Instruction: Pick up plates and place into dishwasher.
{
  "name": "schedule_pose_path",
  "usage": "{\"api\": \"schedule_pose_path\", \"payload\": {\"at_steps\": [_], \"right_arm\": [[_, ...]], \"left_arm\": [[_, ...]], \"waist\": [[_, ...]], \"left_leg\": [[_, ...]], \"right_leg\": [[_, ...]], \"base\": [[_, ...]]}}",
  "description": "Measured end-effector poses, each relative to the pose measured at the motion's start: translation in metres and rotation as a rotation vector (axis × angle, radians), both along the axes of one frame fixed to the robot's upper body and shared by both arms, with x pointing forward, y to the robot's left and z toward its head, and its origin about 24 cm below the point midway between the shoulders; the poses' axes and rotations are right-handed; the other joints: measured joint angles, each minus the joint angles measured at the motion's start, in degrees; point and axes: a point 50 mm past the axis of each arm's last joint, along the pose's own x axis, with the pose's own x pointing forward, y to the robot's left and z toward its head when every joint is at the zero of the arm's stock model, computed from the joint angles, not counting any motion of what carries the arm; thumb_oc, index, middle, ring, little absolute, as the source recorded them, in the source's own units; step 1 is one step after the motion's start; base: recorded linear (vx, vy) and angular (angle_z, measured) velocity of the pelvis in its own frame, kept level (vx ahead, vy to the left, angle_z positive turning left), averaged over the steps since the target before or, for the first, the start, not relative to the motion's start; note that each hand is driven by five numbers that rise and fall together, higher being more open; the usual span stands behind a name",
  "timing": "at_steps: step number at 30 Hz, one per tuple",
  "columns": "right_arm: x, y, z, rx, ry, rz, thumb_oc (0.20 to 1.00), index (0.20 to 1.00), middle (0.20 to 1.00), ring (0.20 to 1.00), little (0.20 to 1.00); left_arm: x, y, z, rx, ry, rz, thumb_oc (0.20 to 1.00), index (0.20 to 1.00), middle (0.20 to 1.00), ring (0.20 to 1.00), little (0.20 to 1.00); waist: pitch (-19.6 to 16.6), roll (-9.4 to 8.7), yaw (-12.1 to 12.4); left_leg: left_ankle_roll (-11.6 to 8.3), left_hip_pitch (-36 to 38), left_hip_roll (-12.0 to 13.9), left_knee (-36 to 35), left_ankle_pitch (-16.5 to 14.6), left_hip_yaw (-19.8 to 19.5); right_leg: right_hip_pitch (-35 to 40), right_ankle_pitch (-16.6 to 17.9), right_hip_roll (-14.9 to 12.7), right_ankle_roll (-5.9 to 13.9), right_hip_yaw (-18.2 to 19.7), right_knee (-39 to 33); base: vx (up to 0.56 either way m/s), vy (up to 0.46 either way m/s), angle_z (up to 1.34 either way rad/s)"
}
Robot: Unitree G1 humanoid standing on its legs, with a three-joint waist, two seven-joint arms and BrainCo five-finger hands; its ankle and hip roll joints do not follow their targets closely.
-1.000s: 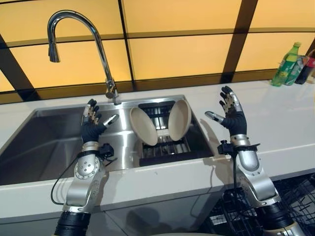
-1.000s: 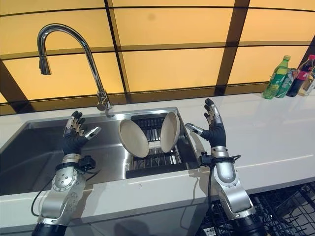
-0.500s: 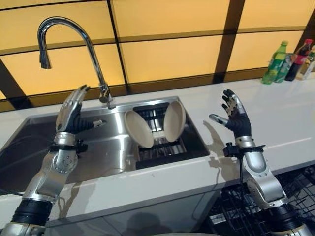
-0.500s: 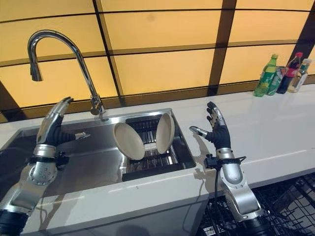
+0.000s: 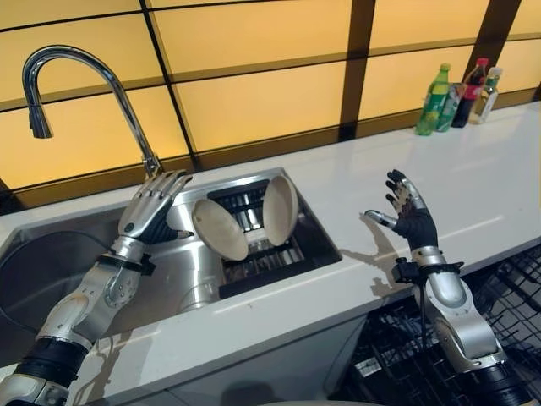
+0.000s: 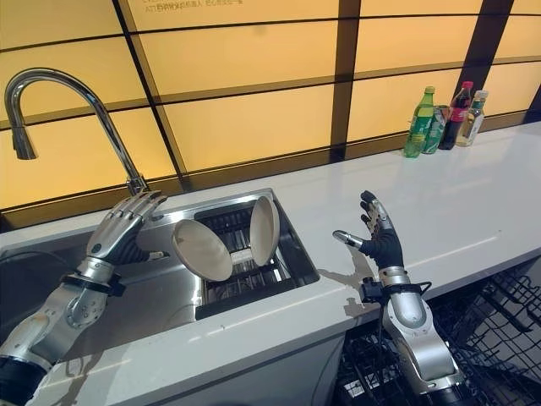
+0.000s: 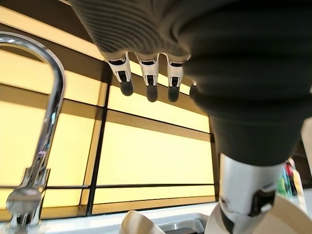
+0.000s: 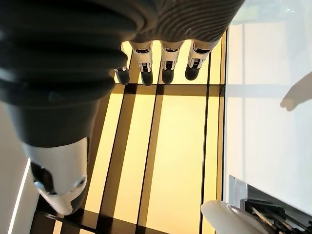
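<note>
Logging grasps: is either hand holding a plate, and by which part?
Nothing held. Left hand open beside the left plate; right hand open above the counter.

Two beige plates (image 5: 219,228) (image 5: 280,209) on edge in the sink's dark rack (image 5: 254,254) — tops tilted apart.

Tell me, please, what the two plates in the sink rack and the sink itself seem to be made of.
The two plates look like ceramic or melamine: plain beige with a smooth, matte face and thin rims; which one, I cannot tell. The sink looks like brushed stainless steel: grey metal walls with soft, blurred reflections.
</note>
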Motion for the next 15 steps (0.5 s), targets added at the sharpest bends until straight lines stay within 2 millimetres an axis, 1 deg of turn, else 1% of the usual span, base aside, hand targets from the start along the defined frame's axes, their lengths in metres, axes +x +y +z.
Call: {"api": "schedule_pose_path", "payload": {"at_steps": [5,6,11,15], "right_arm": [[-0.003,-0.004,-0.008,-0.004,0.038,-0.002,1.0,1.0,1.0,1.0,1.0],[-0.003,-0.005,-0.007,-0.012,0.039,0.001,1.0,1.0,1.0,1.0,1.0],[-0.003,-0.016,-0.001,-0.038,0.029,-0.018,1.0,1.0,1.0,1.0,1.0],[-0.002,-0.02,-0.001,-0.053,0.036,-0.015,1.0,1.0,1.0,1.0,1.0]], "left_arm": [[-0.002,0.0,-0.017,0.151,0.039,-0.009,1.0,1.0,1.0,1.0,1.0],[-0.003,0.0,-0.019,0.18,0.041,-0.01,1.0,1.0,1.0,1.0,1.0],[-0.003,0.005,-0.021,0.253,0.034,0.017,1.0,1.0,1.0,1.0,1.0],[-0.003,0.006,-0.022,0.298,0.03,0.024,1.0,1.0,1.0,1.0,1.0]], "waist": [[0.8,0.61,-0.5],[1.2,0.74,-1.3],[3.3,2.11,-1.5],[4.2,2.31,-2.0]], "left_leg": [[0.12,0.2,-0.2,0.0,0.1,0.3],[0.18,0.1,-0.2,0.0,0.1,0.4],[0.47,-0.1,-0.6,0.0,0.3,1.3],[0.65,-0.3,-0.9,0.0,0.2,1.6]], "right_leg": [[-0.1,0.2,-0.2,0.12,0.4,0.0],[-0.2,0.3,-0.2,0.21,0.5,0.0],[-1.0,0.8,-0.6,0.48,1.6,0.0],[-1.4,0.9,-0.9,0.65,2.0,0.0]], "base": [[0.05,0.062,-0.05],[0.06,0.069,-0.03],[0.03,0.061,-0.1],[0.04,0.065,-0.06]]}}
